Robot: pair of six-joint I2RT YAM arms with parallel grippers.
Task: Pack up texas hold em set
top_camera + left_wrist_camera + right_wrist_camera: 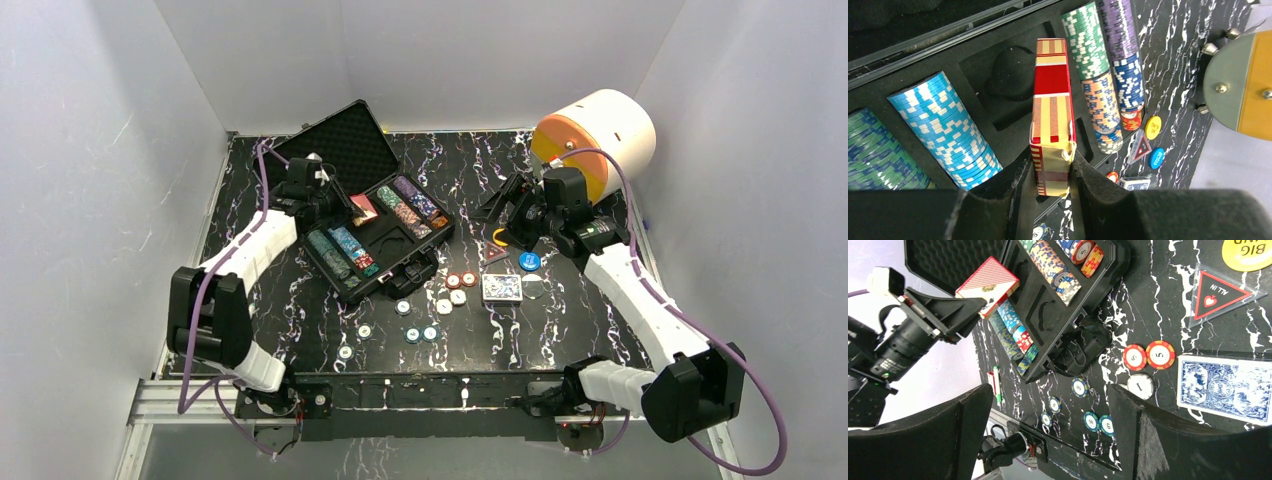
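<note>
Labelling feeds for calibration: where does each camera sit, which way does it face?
Top: fixed above and behind the robot, looking down on the table and open case; left arm and right arm show.
Left wrist: on the left arm, looking into the case; left gripper shows, shut on the red card deck.
Right wrist: on the right arm, looking down at the blue card deck and loose chips; open right gripper shows.
Shared: all three show the red card deck.

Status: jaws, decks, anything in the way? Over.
Left jaws shut on red-striped card deck over black foam-lined case. Right jaws open, near blue-backed card deck. Loose round chips scattered nearby.
</note>
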